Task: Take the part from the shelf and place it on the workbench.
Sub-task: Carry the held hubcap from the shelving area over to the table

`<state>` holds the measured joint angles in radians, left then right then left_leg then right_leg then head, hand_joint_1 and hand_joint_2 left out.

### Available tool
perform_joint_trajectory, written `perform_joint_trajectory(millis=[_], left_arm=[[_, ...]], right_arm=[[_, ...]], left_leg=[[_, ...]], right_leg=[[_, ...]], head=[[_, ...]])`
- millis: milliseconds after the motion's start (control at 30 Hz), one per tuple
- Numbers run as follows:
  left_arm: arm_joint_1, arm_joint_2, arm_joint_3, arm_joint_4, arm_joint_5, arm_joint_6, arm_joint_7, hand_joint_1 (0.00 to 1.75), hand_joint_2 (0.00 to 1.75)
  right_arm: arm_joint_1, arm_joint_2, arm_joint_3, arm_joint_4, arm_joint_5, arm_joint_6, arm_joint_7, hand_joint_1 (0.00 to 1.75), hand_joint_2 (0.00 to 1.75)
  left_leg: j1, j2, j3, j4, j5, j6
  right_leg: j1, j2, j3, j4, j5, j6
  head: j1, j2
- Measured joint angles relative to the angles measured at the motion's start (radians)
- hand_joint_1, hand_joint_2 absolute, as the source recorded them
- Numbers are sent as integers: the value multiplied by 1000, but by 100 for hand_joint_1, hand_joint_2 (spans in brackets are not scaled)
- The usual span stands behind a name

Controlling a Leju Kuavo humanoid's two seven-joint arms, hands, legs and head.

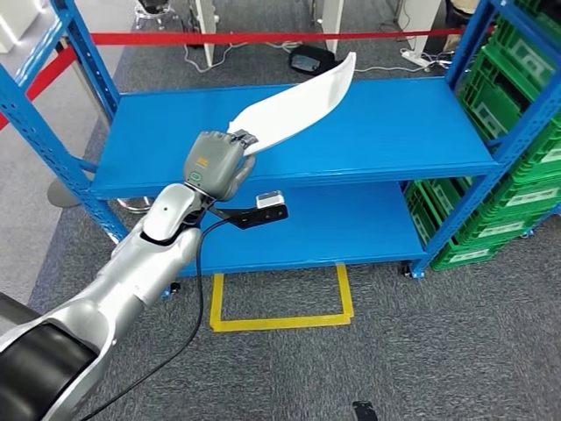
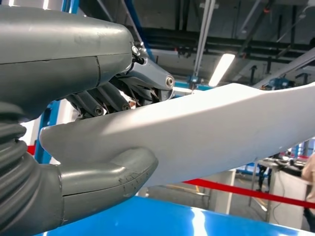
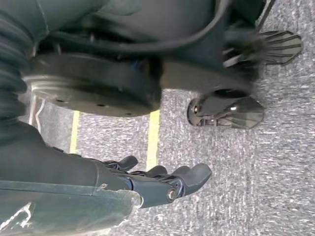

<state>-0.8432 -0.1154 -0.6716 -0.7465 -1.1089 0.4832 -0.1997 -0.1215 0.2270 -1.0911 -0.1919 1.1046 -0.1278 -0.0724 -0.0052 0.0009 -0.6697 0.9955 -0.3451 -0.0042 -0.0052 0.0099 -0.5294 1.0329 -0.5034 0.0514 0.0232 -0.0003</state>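
One long white curved part [image 1: 301, 98], shaped like a blade, is held at its near end by the left robot hand [image 1: 215, 163]. From the head view, the silver left arm reaches up from the lower left, and the part slants up and to the right from the grip, above the top board of a blue metal shelf [image 1: 397, 132]. In the left wrist view, the thick grey thumb [image 2: 108, 177] presses one face of the part and the darker fingers [image 2: 100, 101] wrap the opposite face, so the left robot hand is clamped on the part. A red barrier tape [image 1: 265, 38] runs behind the shelf, green plastic crates [image 1: 522, 79] are stacked on the right, and yellow tape lines [image 1: 281, 320] mark the grey carpet in front of the shelf. In the right wrist view, the right robot hand [image 3: 163, 184] hangs over the carpet with its fingers stretched out, slightly apart and holding nothing.
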Motion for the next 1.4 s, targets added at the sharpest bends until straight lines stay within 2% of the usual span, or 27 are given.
perform_joint_trajectory(millis=[67, 100, 133, 167, 233, 267, 300, 333, 400, 467, 500, 567, 633, 667, 733, 767, 800, 833, 867, 933, 1000, 1100, 1167, 1267, 1300, 1333, 1400], left_arm=[[0, 1, -1, 0, 0, -2, 1, 175, 175], [-1, 2, -3, 0, 1, -4, 2, 175, 175], [-1, 4, -4, 0, 3, -5, 3, 175, 175], [-1, 6, -5, -1, 5, -6, 5, 175, 175], [-1, 8, -9, -1, 9, -8, 7, 175, 175], [-1, 9, -12, -1, 10, -8, 8, 175, 175], [-1, 9, -14, -1, 10, -9, 8, 175, 175], [0, 10, -16, -1, 10, -10, 9, 175, 175], [-1, 11, -19, -3, 11, -10, 10, 175, 175], [-3, 12, -21, -9, 11, -11, 10, 175, 175], [-5, 12, -21, -12, 11, -13, 10, 175, 175], [-7, 13, -24, -14, 14, -18, 10, 175, 175], [-5, 15, -26, -14, 17, -23, 10, 175, 175], [-5, 15, -27, -14, 16, -23, 10, 175, 175], [-5, 15, -32, -14, 11, -23, 10, 175, 175], [-4, 16, -36, -14, 9, -24, 10, 175, 175], [-3, 17, -39, -14, 7, -24, 11, 175, 175], [-1, 17, -43, -14, 7, -24, 11, 175, 175], [-1, 18, -45, -14, 6, -25, 11, 175, 175], [-1, 18, -47, -14, 6, -25, 11, 175, 175], [-2, 18, -48, -14, 6, -25, 12, 175, 175], [-3, 17, -51, -15, 24, -34, 3, 175, 175], [-3, 17, -51, -16, 50, -46, -10, 175, 175], [0, 18, -54, -17, 64, -53, -18, 175, 175], [3, 18, -56, -17, 64, -54, -19, 175, 175], [5, 19, -59, -17, 65, -54, -20, 175, 175], [5, 21, -63, -18, 65, -55, -20, 175, 175]], right_arm=[[2, 0, 0, 0, -1, 0, 0, 0, 175], [2, 0, -1, 0, -2, 0, 0, 0, 175], [2, 0, -1, 0, -2, 0, 1, 0, 175], [1, 0, -1, 0, -2, -1, 0, 0, 175], [1, 0, -1, 0, -2, -1, 0, 0, 175], [2, 0, -1, 0, -2, 0, 0, 0, 175], [2, 0, -1, 0, -1, 0, 0, 0, 175], [2, 0, -1, 0, -1, 0, -1, 0, 175], [1, 0, -1, 0, -1, 0, -1, 0, 175], [0, 0, -1, 0, 0, 0, -3, 0, 175], [0, 0, -1, 0, -1, 0, -5, 0, 175], [1, 0, -2, 0, -1, 1, -10, 0, 175], [5, 0, -3, 0, -4, 2, -13, 0, 175], [6, 0, -4, 0, -6, 5, -14, 0, 175], [5, 0, -7, 0, -17, 12, -18, 0, 175], [4, 0, -9, 0, -22, 15, -19, 0, 175], [3, 0, -12, 0, -26, 17, -20, 0, 175], [2, 0, -16, 0, -28, 18, -21, 0, 175], [3, 0, -18, 0, -29, 19, -21, 0, 175], [3, 0, -22, 0, -29, 19, -21, 0, 175], [2, 0, -25, 0, -29, 20, -21, 0, 175], [3, 0, -29, 0, -35, 22, -21, 0, 175], [3, 0, -30, 0, -40, 25, -21, 0, 175], [3, 0, -30, 0, -41, 28, -21, 0, 175], [4, 0, -31, 0, -41, 29, -21, 0, 175], [5, 0, -32, 0, -41, 29, -20, 0, 175], [5, 0, -35, 0, -41, 29, -20, 0, 175]], left_leg=[[1, 0, -3, -4, 14, -11], [2, 0, -8, 0, 4, -17], [3, -1, -16, 20, -24, -24], [4, -1, -29, 59, -69, -30], [6, -2, -62, 186, -170, -40], [6, -2, -73, 247, -194, -42], [7, -2, -74, 286, -194, -43], [7, -2, -58, 293, -174, -43], [8, -2, 18, 220, -127, -43], [9, -3, 121, 80, -136, -36], [8, -4, 155, 27, -150, -29], [5, -5, 166, -10, -158, -9], [5, -3, 154, -11, -142, 8], [6, -2, 148, -12, -133, 15], [5, -2, 133, -12, -119, 23], [3, -2, 126, -11, -112, 24], [2, -2, 119, -11, -106, 24], [1, -2, 113, -10, -102, 24], [0, -2, 109, -10, -98, 22], [-2, -2, 104, -9, -92, 17], [-4, -1, 100, -7, -87, 8], [-5, 2, 94, -7, -82, -8], [-4, 1, 75, 32, -116, -21], [3, -1, -7, 218, -213, -36], [5, -1, -27, 263, -225, -38], [6, -1, -31, 274, -215, -39], [9, -12, 18, 184, -150, -39]], right_leg=[[0, 1, -6, -8, 11, -14], [-1, 0, -12, -9, 20, -22], [-3, -1, -22, -10, 32, -30], [-6, -1, -34, -12, 45, -35], [-6, -2, -63, -12, 67, -39], [-7, -2, -78, -12, 79, -39], [-7, -2, -93, -11, 91, -37], [-8, -3, -108, -11, 103, -35], [-9, -2, -133, -10, 124, -29], [-7, -1, -150, -8, 142, -19], [-5, -1, -156, -9, 152, -13], [-7, -1, -163, -18, 172, 0], [-10, -2, -175, -5, 153, 10], [-10, -3, -190, 33, 120, 13], [-9, -3, -232, 166, 33, 17], [-8, -3, -250, 232, 5, 18], [-7, -3, -253, 269, -6, 18], [-6, -3, -236, 267, 1, 15], [-5, -4, -198, 222, 20, 12], [-2, -4, -97, 78, 53, 4], [2, -2, -45, -5, 59, -5], [1, 4, -49, -20, 65, -22], [-4, 10, -52, -27, 75, -34], [-7, 23, -63, -29, 85, -38], [-7, 30, -68, -29, 88, -37], [-8, 38, -71, -28, 91, -36], [-10, 57, -77, -27, 96, -30]], head=[[0, 0], [-1, 0], [-2, 0], [-4, 0], [-7, 0], [-7, 0], [-8, 0], [-8, 0], [-8, 0], [-8, 0], [-9, 0], [-9, 0], [-8, 0], [-7, 0], [-5, 0], [-5, 0], [-5, 0], [-5, 0], [-5, 0], [-6, 0], [-6, 0], [-6, 0], [-9, 0], [-12, 0], [-12, 0], [-12, 0], [-12, 0]])
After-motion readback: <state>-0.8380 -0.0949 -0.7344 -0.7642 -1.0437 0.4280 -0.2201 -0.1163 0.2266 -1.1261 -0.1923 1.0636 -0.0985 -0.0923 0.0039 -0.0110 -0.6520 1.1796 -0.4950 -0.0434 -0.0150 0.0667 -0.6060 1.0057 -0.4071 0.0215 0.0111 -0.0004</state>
